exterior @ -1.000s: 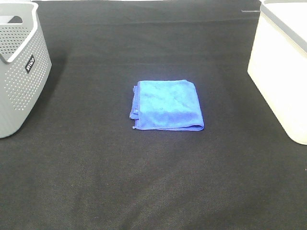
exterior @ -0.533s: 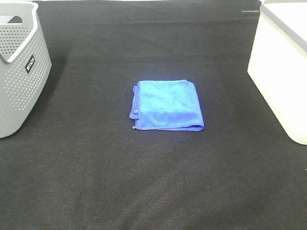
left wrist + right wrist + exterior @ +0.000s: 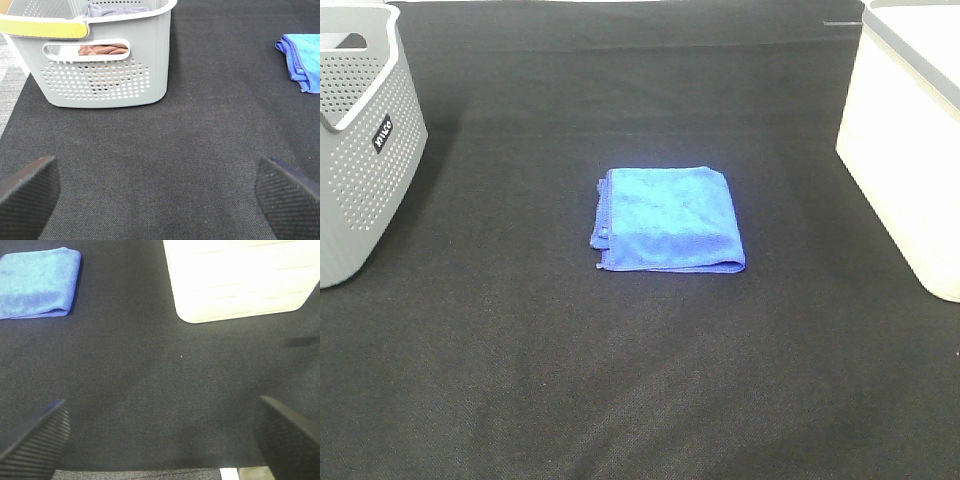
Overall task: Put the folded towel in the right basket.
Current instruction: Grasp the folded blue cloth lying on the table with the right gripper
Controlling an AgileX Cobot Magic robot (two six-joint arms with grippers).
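Note:
A folded blue towel [image 3: 667, 220] lies flat on the black mat in the middle of the table. It also shows in the left wrist view [image 3: 302, 60] and in the right wrist view [image 3: 36, 282]. The right basket [image 3: 912, 130] is white and stands at the right edge; the right wrist view shows its side wall [image 3: 235, 280]. Neither arm shows in the exterior high view. My left gripper [image 3: 155, 192] is open and empty over the mat near the grey basket. My right gripper [image 3: 160, 437] is open and empty over the mat near the white basket.
A grey perforated basket [image 3: 360, 140] stands at the left edge; the left wrist view [image 3: 100, 55] shows cloth inside it. The black mat [image 3: 640, 380] covers the table.

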